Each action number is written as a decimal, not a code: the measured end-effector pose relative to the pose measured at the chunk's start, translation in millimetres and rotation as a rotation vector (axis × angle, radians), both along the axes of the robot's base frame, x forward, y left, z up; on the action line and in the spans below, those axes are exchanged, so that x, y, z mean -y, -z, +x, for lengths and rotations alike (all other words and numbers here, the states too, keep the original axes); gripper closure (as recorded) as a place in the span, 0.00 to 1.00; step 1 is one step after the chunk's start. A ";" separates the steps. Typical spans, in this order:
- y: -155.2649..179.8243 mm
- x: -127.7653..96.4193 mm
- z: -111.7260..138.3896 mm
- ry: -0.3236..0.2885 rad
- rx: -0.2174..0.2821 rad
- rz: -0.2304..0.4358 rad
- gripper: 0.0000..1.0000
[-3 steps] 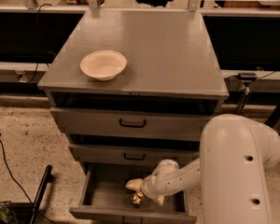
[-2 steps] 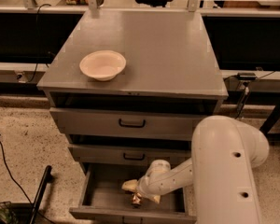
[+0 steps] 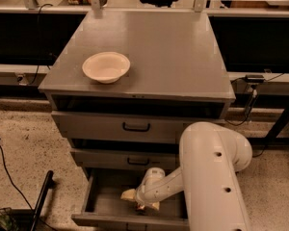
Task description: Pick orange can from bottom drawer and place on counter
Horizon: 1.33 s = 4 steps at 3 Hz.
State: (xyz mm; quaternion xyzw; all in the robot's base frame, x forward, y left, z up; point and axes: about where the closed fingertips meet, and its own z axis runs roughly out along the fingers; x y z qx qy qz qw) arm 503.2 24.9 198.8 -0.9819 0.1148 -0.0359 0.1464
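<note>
The bottom drawer (image 3: pixel 106 203) is pulled open at the foot of the grey cabinet. My gripper (image 3: pixel 140 201) reaches down into it from the right, its cream fingers (image 3: pixel 128 194) spread around the orange can (image 3: pixel 141 207). Only a small orange-brown bit of the can shows beneath the wrist; the rest is hidden by the gripper. The counter (image 3: pixel 168 52) is the flat grey cabinet top above. My large white arm (image 3: pixel 209 177) covers the right part of the drawer.
A cream bowl (image 3: pixel 106 67) sits on the left front of the counter. Two upper drawers with black handles (image 3: pixel 136 127) are closed above the open one. A black pole (image 3: pixel 41 198) and cable lie on the speckled floor at left.
My arm has swung left and lower into the bottom drawer, and the gripper has shifted slightly left over the can. The bowl and drawers have not moved.
</note>
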 end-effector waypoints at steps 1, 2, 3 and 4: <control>26.1 -9.4 0.0 -0.023 -0.027 -0.035 0.00; 57.3 -14.1 8.8 -0.029 -0.042 -0.071 0.00; 65.9 -17.5 13.5 -0.036 -0.047 -0.065 0.00; 73.1 -20.9 16.2 -0.043 -0.054 -0.062 0.05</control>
